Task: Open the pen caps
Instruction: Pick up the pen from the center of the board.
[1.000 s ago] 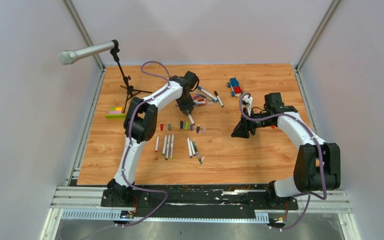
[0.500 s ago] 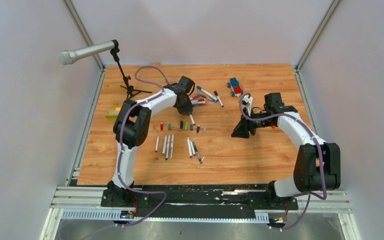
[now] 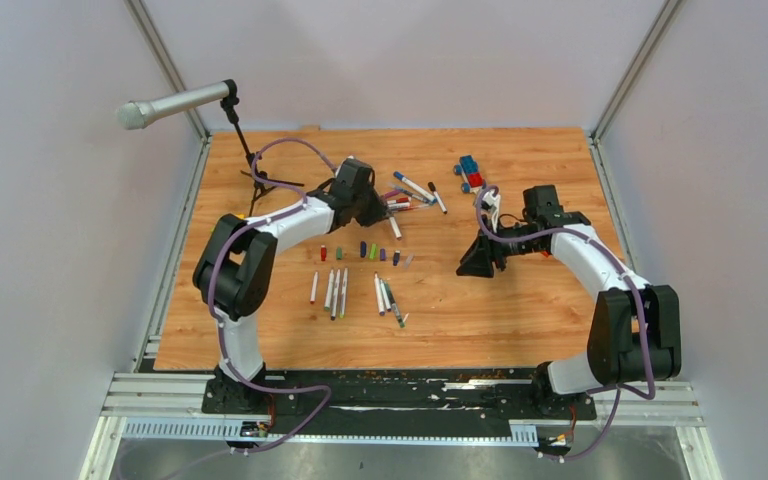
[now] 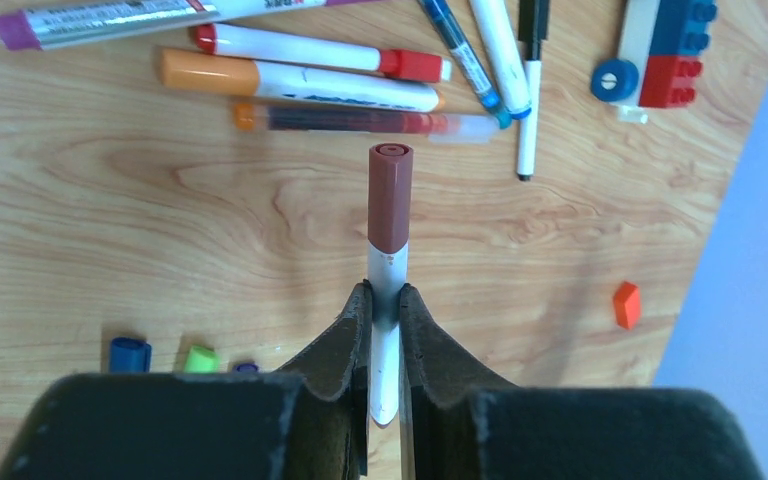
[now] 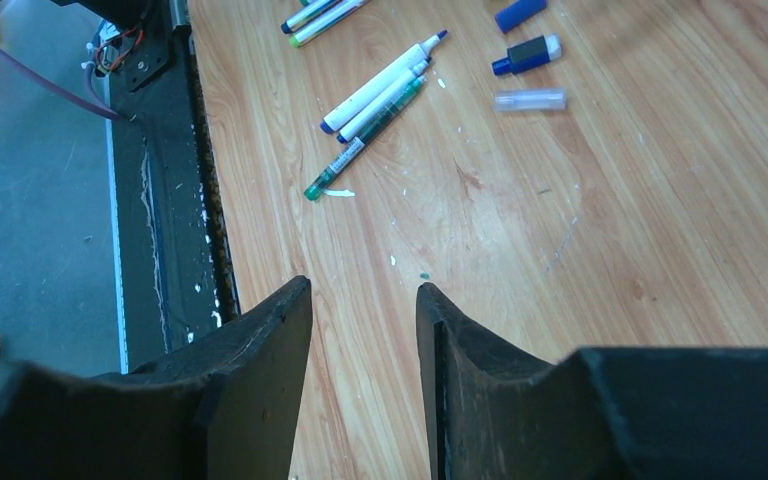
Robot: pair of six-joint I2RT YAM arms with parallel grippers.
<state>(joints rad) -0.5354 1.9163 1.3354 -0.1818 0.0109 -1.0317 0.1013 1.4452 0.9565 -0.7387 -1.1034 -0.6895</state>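
My left gripper (image 3: pixel 382 212) (image 4: pixel 385 296) is shut on the white barrel of a pen (image 4: pixel 388 268) with a brown-red cap (image 4: pixel 391 198) still on; the capped end sticks out ahead, above the wood. A pile of capped pens (image 3: pixel 410 194) (image 4: pixel 300 78) lies just beyond it. A row of loose pen caps (image 3: pixel 365 251) lies mid-table, some showing in the left wrist view (image 4: pixel 130 354). Several uncapped pens (image 3: pixel 355 292) (image 5: pixel 380 90) lie below that row. My right gripper (image 3: pixel 468 263) (image 5: pixel 365 296) is open and empty above bare wood, right of the rows.
A microphone (image 3: pixel 175 103) on a tripod stand (image 3: pixel 258 178) is at the back left. A blue-and-red toy car (image 3: pixel 471 172) (image 4: pixel 660 48) sits at the back. An orange block (image 4: pixel 626 304) lies on the wood. The black base rail (image 5: pixel 170 200) borders the table's near edge.
The left arm has lifted its gripper, turning the held pen so it points right beside the pile. The right gripper has shifted slightly left.
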